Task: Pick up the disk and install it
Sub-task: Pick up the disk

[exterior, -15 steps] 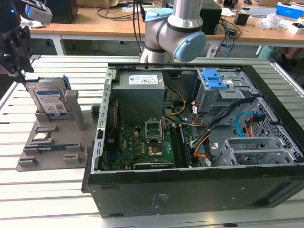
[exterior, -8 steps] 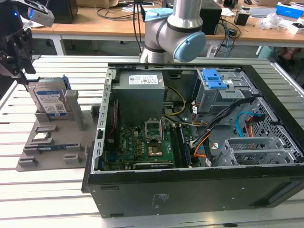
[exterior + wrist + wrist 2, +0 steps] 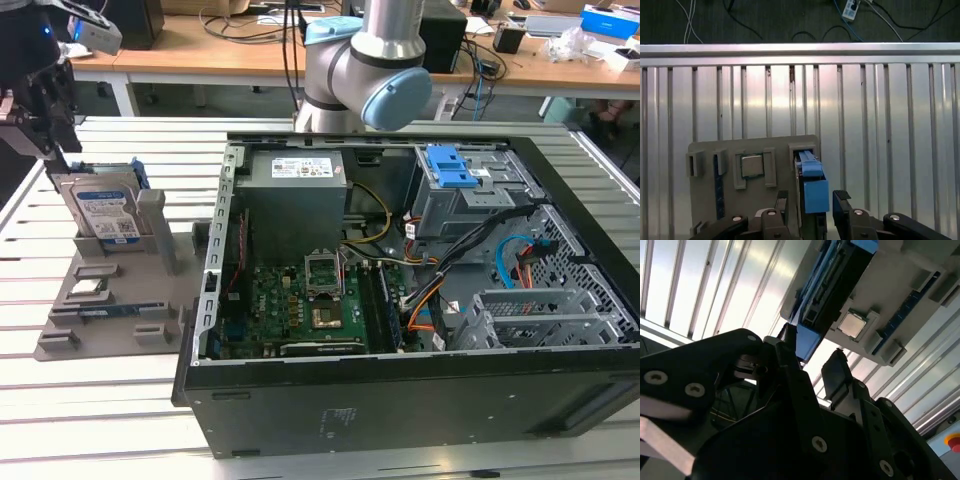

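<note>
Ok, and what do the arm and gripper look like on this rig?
The arm is a silver-grey metal tube with rounded light-blue joint caps. The gripper is matte black, built of angular linked plates fastened with round silver screws, and it ends in two blunt black fingers.

In the exterior view my arm (image 3: 372, 75) stands at the back, grey with blue caps on its joints. From there it reaches to the exterior view's left, where the gripper (image 3: 55, 150) hangs and points downward. In both wrist views I see its two black fingers (image 3: 841, 204) straight and parallel, with a clear gap between them, so the jaws are parted, not closed.
</note>
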Controlling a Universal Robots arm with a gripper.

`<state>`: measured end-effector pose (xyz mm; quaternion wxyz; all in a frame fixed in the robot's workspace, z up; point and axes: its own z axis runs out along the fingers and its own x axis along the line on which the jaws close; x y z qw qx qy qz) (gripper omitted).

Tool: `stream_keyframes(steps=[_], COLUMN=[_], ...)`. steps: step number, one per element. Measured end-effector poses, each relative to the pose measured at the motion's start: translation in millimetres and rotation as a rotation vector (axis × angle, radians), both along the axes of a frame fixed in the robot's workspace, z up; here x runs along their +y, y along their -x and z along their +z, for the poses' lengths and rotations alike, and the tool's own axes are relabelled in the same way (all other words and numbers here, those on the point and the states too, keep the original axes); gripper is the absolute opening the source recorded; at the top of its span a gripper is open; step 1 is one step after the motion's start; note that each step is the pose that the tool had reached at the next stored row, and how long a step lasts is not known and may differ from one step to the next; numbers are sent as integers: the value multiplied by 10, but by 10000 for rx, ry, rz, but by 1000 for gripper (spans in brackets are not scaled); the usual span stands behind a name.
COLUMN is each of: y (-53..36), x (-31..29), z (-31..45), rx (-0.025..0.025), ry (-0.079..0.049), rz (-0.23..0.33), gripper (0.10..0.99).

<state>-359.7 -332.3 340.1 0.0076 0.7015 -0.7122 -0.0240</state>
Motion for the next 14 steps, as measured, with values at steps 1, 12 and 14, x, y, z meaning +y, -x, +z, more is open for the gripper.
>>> stream_keyframes(steps=[1, 12, 14], y=[0, -71, -80], x=[10, 18, 19], z=[-14, -334, -380], rx=[-1, 0, 0], ry=[0, 123, 126], rz=[31, 253, 275], gripper=[482, 482, 482])
